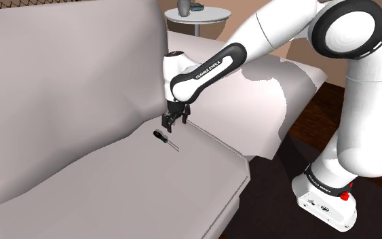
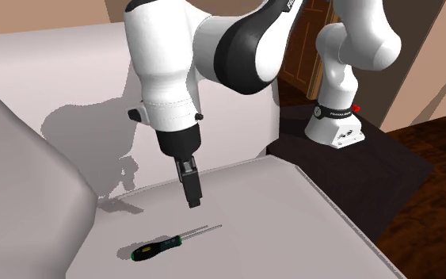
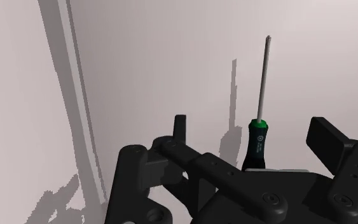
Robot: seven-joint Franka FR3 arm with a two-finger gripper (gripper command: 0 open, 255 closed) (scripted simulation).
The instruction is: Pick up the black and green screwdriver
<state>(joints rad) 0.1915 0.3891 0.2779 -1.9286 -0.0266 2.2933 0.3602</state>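
Screwdriver (image 2: 165, 244) flat on sofa cushion (image 2: 292, 214); slim grey shaft points toward stand, black handle banded green. Gripper (image 2: 192, 196) hovers above, fingers apart.

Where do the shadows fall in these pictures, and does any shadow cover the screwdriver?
Shoulder view: the grey shadow of the arm lies on the sofa beyond the tool, and the screwdriver is lit. Second exterior view: a large shadow falls on the sofa's back, and a small one lies beside the screwdriver's handle. Wrist view: a thin shadow lies next to the shaft, not over it.
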